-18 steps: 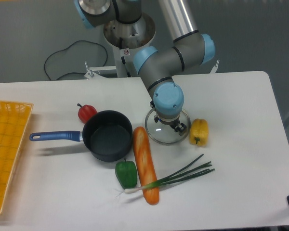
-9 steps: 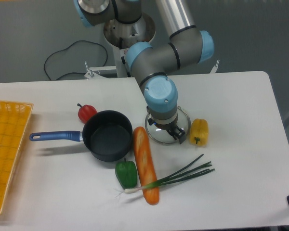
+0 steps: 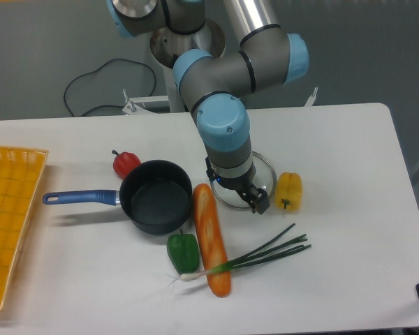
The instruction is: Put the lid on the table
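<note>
The table (image 3: pixel 335 265) is a broad white top with rounded corners, smooth and matt; behind it lies a grey floor with one black cable (image 3: pixel 98 84) looping across it; the arm's metal base (image 3: pixel 185 42) stands at the far edge.

Taking the saucepan (image 3: pixel 156 197) as landmark: it is one dark round pan, empty, with a blue handle pointing left; one red pepper (image 3: pixel 126 162) sits touching or just beside its far left rim; one green pepper (image 3: pixel 184 252) sits just in front of it; one long orange-brown loaf (image 3: pixel 211 239) lies along its right side, close to the rim; one bunch of green onion stalks (image 3: pixel 255 257), thin and straight, lies to the front right, crossing the loaf's near end; one yellow pepper (image 3: pixel 288 191) stands further right, beyond the loaf; one yellow mesh basket (image 3: pixel 10 216) sits well to the left, at the table's edge.

The lid (image 3: pixel 263 169), one round disc of clear glass with a thin metal rim, lies flat on the table right of the saucepan, between the loaf and the yellow pepper; the arm covers its middle.

The gripper (image 3: pixel 255 202) hangs over the lid's near edge; its jaws are wide open.
</note>
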`<state>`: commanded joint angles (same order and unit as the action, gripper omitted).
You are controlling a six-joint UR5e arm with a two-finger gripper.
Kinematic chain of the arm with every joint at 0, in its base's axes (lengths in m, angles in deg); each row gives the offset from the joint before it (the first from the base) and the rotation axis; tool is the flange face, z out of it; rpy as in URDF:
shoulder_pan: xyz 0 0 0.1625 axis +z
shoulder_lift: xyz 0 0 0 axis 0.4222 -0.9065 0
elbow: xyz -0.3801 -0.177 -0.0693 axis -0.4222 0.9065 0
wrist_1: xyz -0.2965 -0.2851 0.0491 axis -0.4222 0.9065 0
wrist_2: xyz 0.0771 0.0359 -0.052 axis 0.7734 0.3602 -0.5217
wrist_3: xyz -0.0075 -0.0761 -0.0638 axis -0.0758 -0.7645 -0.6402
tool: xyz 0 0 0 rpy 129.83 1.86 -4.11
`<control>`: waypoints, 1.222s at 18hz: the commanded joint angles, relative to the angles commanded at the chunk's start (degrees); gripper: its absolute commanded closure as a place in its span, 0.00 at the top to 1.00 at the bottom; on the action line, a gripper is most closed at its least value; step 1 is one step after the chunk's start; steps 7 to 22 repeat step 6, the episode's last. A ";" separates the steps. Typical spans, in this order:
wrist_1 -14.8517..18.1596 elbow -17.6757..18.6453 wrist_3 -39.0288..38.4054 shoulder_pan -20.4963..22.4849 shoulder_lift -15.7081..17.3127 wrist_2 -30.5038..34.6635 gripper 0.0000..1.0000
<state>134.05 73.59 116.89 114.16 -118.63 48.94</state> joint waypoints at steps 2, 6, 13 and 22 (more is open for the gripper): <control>-0.17 0.00 -1.14 0.09 0.00 -0.26 1.00; -0.35 0.17 -1.14 0.17 0.00 -0.87 1.00; -0.35 0.17 -1.14 0.17 0.00 -0.87 1.00; -0.35 0.17 -1.14 0.17 0.00 -0.87 1.00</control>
